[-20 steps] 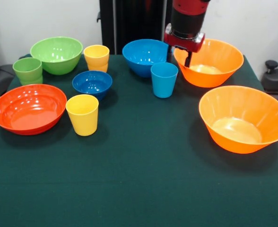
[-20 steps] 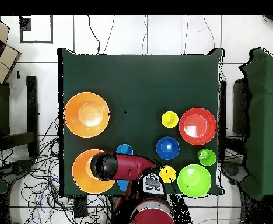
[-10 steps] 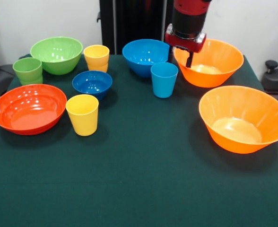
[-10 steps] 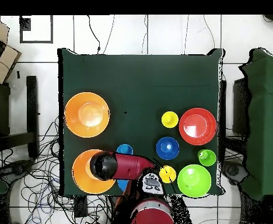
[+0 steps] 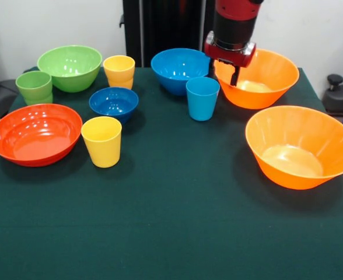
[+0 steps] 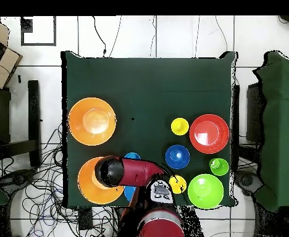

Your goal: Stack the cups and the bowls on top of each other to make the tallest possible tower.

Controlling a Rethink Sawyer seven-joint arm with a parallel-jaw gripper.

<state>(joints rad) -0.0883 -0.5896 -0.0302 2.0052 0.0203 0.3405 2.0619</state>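
My gripper hangs over the left rim of the far orange bowl, beside the light blue bowl and behind the light blue cup. The second orange bowl sits at the right. On the left stand the green bowl, green cup, two yellow cups, the dark blue bowl and the red-orange bowl. From overhead the arm's wrist covers part of one orange bowl. No tower is in view.
Everything stands on a dark green tablecloth. In the overhead view, other tables with green covers flank the table and cables lie on the floor around the robot's base.
The arm has drifted slightly sideways, further over the far orange bowl. That bowl has shifted slightly; no other cup or bowl has moved.
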